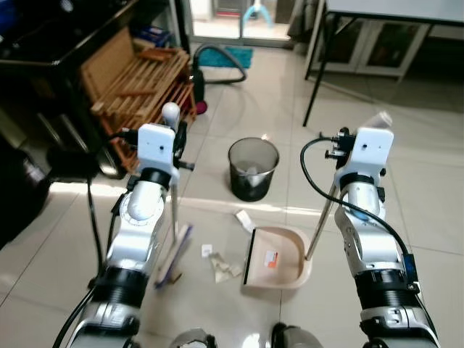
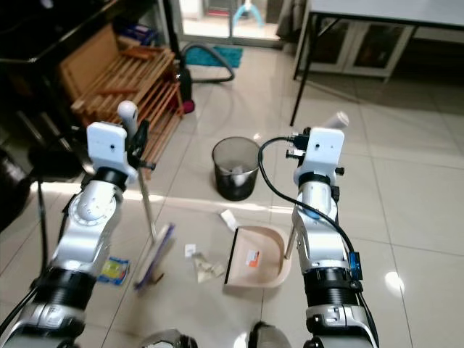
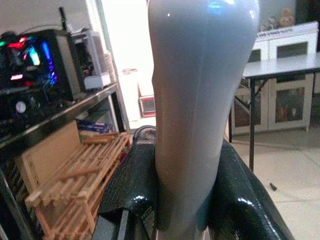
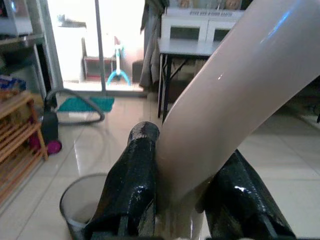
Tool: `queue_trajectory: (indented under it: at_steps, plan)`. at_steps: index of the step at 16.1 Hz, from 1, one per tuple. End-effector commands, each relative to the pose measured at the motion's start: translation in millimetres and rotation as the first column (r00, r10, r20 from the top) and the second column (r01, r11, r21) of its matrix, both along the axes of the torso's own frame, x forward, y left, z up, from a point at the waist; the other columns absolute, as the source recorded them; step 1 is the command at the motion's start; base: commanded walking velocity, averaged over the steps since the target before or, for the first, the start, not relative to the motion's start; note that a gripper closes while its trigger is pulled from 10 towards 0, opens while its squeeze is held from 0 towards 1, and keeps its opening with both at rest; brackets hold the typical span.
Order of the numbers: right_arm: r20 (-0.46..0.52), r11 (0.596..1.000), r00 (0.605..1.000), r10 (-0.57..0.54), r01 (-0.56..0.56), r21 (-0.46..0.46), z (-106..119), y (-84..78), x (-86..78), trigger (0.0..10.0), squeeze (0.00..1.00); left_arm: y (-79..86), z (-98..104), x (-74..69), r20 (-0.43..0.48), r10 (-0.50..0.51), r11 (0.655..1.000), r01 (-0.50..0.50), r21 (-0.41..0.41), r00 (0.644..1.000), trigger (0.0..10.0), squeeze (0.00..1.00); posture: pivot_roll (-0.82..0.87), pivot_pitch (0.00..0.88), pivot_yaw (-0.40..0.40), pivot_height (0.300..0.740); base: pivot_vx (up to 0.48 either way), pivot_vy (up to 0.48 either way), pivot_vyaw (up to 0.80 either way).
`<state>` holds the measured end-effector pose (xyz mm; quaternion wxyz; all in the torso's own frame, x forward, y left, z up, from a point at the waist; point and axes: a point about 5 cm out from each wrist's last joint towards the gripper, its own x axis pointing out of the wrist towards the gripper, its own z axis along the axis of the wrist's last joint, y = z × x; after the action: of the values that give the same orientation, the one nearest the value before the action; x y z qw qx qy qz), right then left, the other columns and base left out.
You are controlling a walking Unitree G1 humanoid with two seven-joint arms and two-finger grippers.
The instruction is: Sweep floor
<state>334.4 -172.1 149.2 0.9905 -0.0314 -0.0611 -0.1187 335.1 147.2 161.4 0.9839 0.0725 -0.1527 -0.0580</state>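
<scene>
The left pincer (image 3: 182, 200) is clamped on the broom (image 1: 174, 232) handle, with the brush end on the floor (image 1: 420, 196) beside scraps of paper (image 1: 221, 267). The right pincer (image 4: 182, 195) grips the dustpan (image 1: 279, 264) handle; the pan rests on the floor just before the bin (image 1: 253, 168).

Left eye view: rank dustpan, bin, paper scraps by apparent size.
1. Dustpan and bin: look about alike; the bin stands farther from the camera, so I won't rank them.
2. Paper scraps, each far smaller.
</scene>
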Motion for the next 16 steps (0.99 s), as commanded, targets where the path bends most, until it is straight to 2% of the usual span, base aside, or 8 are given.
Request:
queue_trajectory:
  at_steps: [1,4,6,7,10,13,16]
  plan:
    - [0.04,1.0,0.999,-0.004,0.004,0.006,8.2,-1.1,2.3,10.0,0.0,-1.7,3.3,2.4,0.032,0.002,1.0,-0.001,-0.029,0.999,10.0,0.0,-0.06,0.201,0.049,0.74,0.0,0.0,0.0]
    - [0.046,0.999,0.998,0.035,-0.034,-0.015,1.0,5.3,-0.5,10.0,0.0,-8.1,0.4,5.1,0.072,0.012,1.0,-0.012,-0.008,0.997,10.0,0.0,-0.05,0.247,0.029,0.74,0.0,0.0,0.0]
    - [0.051,0.998,0.997,0.05,-0.047,-0.045,-1.7,10.2,1.3,10.0,0.0,-5.3,0.4,10.1,0.075,0.028,1.0,-0.028,-0.005,0.997,10.0,0.0,-0.06,0.272,0.034,0.74,0.0,0.0,0.0]
    - [0.058,0.997,0.997,0.055,-0.051,-0.061,-1.8,12.9,4.1,10.0,0.0,-2.2,-0.9,13.9,0.079,0.047,0.999,-0.048,0.021,0.996,10.0,0.0,-0.06,0.297,0.038,0.74,0.0,0.0,0.0]
    - [0.068,0.997,0.997,0.047,-0.043,-0.057,-4.8,14.6,5.9,10.0,0.0,-1.7,-3.7,14.2,0.101,0.068,0.996,-0.072,0.045,0.993,10.0,0.0,-0.03,0.303,0.044,0.74,0.0,0.0,0.0]
    - [0.09,1.0,0.996,0.017,-0.017,-0.003,-10.2,19.0,6.1,10.0,0.0,-12.1,-7.5,14.7,0.122,0.04,0.998,-0.045,0.039,0.992,10.0,0.0,-0.03,0.324,0.058,0.74,0.0,0.0,0.0]
    - [0.132,1.0,0.991,-0.016,0.015,0.004,-8.5,24.0,4.2,10.0,0.0,-28.0,-9.5,15.1,0.135,-0.021,0.999,0.016,0.044,0.991,10.0,0.0,-0.03,0.334,0.062,0.74,0.0,0.0,0.0]
